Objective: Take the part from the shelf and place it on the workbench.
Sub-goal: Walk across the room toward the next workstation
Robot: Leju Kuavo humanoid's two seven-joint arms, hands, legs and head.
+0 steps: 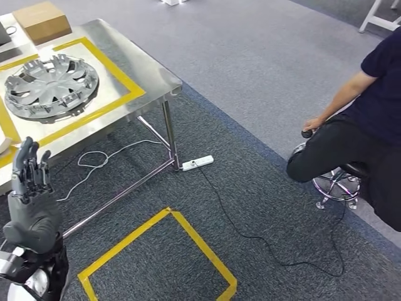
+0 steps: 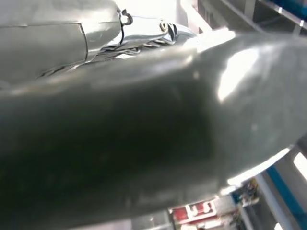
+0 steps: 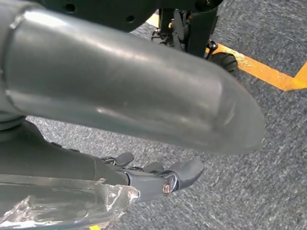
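A silver wheel cover point(image 1: 51, 86) lies flat on the steel workbench point(image 1: 146, 75), inside a rectangle of yellow tape. My left hand point(image 1: 32, 188) is raised near the bench's front edge, below the wheel cover and apart from it; its fingers point upward and hold nothing. The left wrist view shows that hand's grey thumb point(image 2: 145, 134) up close. My right hand point(image 3: 145, 105) hangs over the grey carpet, its dark fingers point(image 3: 173, 177) stretched out with nothing in them.
A cardboard box point(image 1: 41, 21) sits at the bench's far corner. A white power strip point(image 1: 197, 163) and trailing cables lie on the carpet by the bench leg. A yellow tape square point(image 1: 160, 257) marks the floor. A person point(image 1: 369, 119) sits on a stool point(image 1: 338, 183) at right.
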